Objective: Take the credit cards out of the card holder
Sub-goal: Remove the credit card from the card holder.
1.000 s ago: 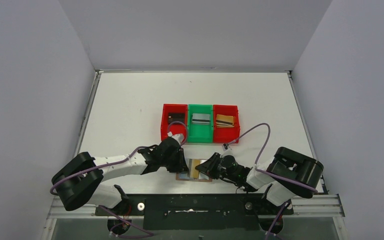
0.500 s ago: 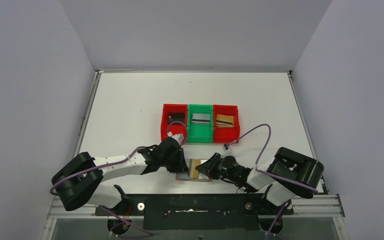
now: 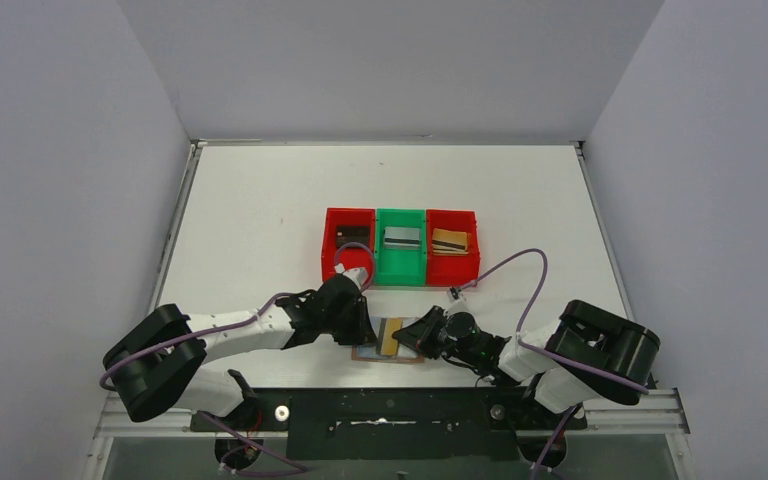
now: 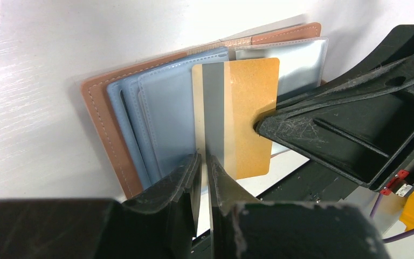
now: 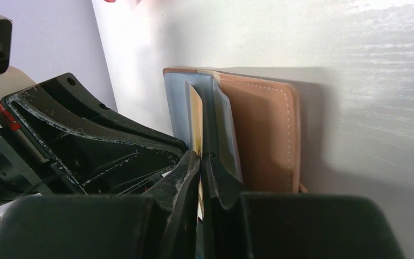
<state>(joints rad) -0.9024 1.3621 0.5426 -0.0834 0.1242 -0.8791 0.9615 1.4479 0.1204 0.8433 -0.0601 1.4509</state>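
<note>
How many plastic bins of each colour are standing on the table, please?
Red bins: 2
Green bin: 1
Total: 3

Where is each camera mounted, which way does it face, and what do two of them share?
Top external: high behind the left arm and right arm, both visible, looking down at the table and bins.
Left wrist: on the left arm, looking past the left end effector at the open card holder; the right end effector shows at right.
Right wrist: low over the table, along its own fingers toward the card holder's edge.
Shared: both wrist views show the gold card.
</note>
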